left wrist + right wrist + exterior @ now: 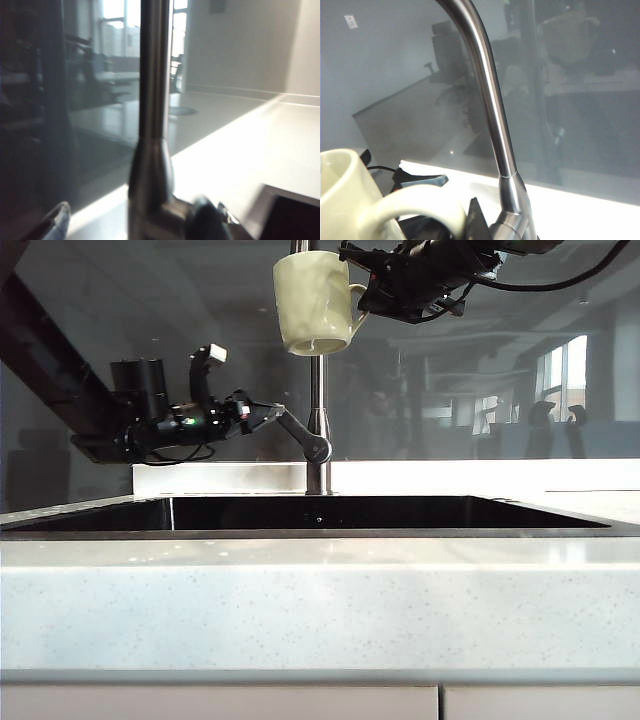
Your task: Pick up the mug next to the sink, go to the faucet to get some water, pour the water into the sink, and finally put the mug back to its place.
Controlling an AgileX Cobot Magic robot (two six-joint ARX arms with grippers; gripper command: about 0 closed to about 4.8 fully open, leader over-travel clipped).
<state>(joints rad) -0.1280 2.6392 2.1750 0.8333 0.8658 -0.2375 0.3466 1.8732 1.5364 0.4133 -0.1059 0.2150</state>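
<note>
The pale cream mug (313,302) hangs high over the sink (320,512), in front of the faucet (318,390) stem, base down and slightly tilted. My right gripper (366,298) reaches in from the upper right and is shut on the mug's loop handle (415,207). One dark finger (475,222) shows beside the handle. The spout tip is out of view and no water shows. My left gripper (272,417) is at the faucet's angled lever (300,437). It stands open (142,222), its fingers wide apart on either side of the lever's outer end.
A speckled off-white counter (320,610) runs along the sink's front. A low white ledge (480,476) and a dark glass wall (500,390) stand close behind the faucet. The left arm's black body (150,415) hangs over the sink's back left.
</note>
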